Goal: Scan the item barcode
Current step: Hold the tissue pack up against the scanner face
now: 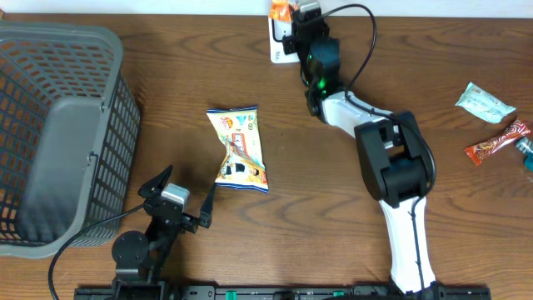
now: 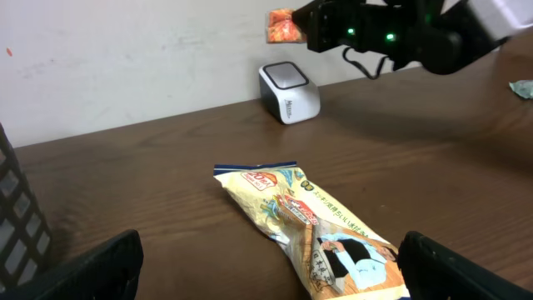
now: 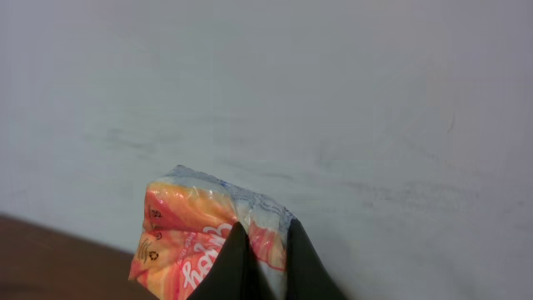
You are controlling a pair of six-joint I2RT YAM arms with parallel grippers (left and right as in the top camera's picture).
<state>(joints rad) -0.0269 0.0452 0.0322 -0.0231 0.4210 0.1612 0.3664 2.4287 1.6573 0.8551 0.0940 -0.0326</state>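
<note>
**Orange snack packet: held at scanner**

Right tool (image 3: 265,250) clamped on orange snack packet (image 3: 179,242), raised at 12 o'clock of the counter (image 1: 433,75), near white scanner (image 1: 278,48). Left tool (image 1: 190,182) at 7 o'clock, jaws spread wide; yellow snack bag (image 1: 239,150) at its 1 o'clock.

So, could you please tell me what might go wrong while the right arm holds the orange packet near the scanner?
The right gripper pinches the orange packet by one edge only, so it may slip out. The packet looks crumpled, and I cannot see where its barcode faces, so the scanner may fail to read it.
</note>
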